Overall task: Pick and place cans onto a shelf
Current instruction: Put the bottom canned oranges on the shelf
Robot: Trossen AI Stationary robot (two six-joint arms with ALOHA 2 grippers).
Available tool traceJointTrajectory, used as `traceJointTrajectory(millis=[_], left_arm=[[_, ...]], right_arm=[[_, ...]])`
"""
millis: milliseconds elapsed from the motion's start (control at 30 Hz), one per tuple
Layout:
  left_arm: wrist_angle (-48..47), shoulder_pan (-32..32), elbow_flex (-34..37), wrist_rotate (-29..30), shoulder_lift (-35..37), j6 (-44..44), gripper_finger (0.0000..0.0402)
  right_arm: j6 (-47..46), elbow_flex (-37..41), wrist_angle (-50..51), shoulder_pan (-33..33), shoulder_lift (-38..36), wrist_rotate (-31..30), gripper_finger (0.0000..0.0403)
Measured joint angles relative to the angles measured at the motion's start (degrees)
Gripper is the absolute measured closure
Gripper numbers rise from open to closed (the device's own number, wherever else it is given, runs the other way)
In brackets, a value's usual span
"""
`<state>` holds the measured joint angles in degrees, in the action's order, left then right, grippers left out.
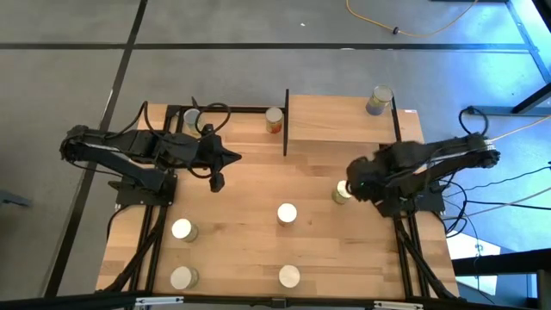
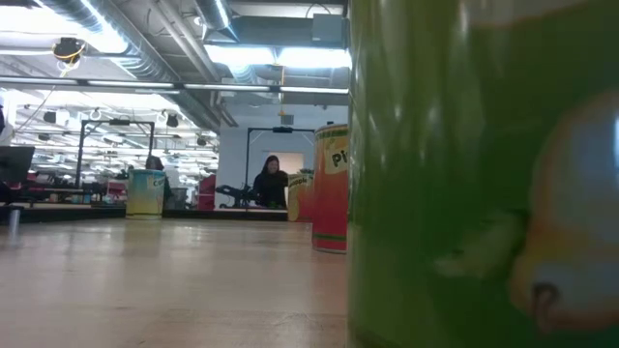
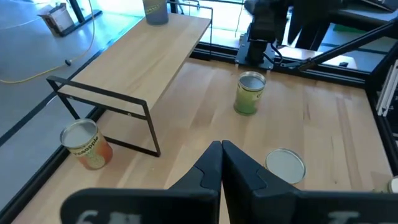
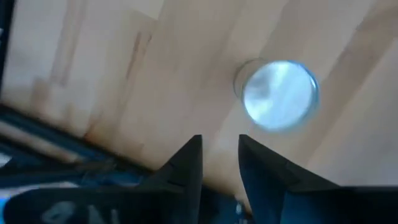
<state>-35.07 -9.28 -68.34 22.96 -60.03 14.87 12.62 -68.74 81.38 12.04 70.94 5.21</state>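
The shelf (image 1: pixel 340 119) stands at the table's far edge, with one can (image 1: pixel 379 99) on its right end. An orange-labelled can (image 1: pixel 274 119) stands on the table just left of the shelf's black side panel. A green-labelled can (image 1: pixel 342 191) stands on the table beside my right gripper (image 1: pixel 351 182). That gripper is above the table, pointing down and narrowly open, and the can's shiny top (image 4: pixel 280 93) lies just beyond its fingertips, untouched. My left gripper (image 1: pixel 237 157) is shut and empty, pointing toward the table's right, left of centre.
More cans stand on the table: one at the centre (image 1: pixel 287 213), two at the near left (image 1: pixel 182 229) (image 1: pixel 182 277), one at the near middle (image 1: pixel 288 275) and one behind the left arm (image 1: pixel 191 119). A person (image 2: pixel 271 182) stands far back in the room.
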Motion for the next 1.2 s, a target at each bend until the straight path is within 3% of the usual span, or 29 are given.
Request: traceJointTrajectory(millis=[200,367,800,1200], left_arm=[[0.00,0.00,0.00,-0.07,0.00,-0.22,0.0401],[0.00,0.00,0.00,-0.13,0.00,-0.20,0.0401],[-0.02,-0.02,0.00,-3.03,0.00,0.02,0.0401],[-0.04,-0.02,0.00,-4.24,0.00,0.03,0.0401]], right_arm=[[-0.08,10.47,-12.36,0.26,0.07,-0.04,0.0304],[0.09,14.52,-16.98,0.28,0.04,-2.14,0.0304],[3.39,18.83,-19.05,0.28,0.02,-4.69,0.0304],[2.98,15.35,-19.75,0.24,0.02,-4.71,0.0304]])
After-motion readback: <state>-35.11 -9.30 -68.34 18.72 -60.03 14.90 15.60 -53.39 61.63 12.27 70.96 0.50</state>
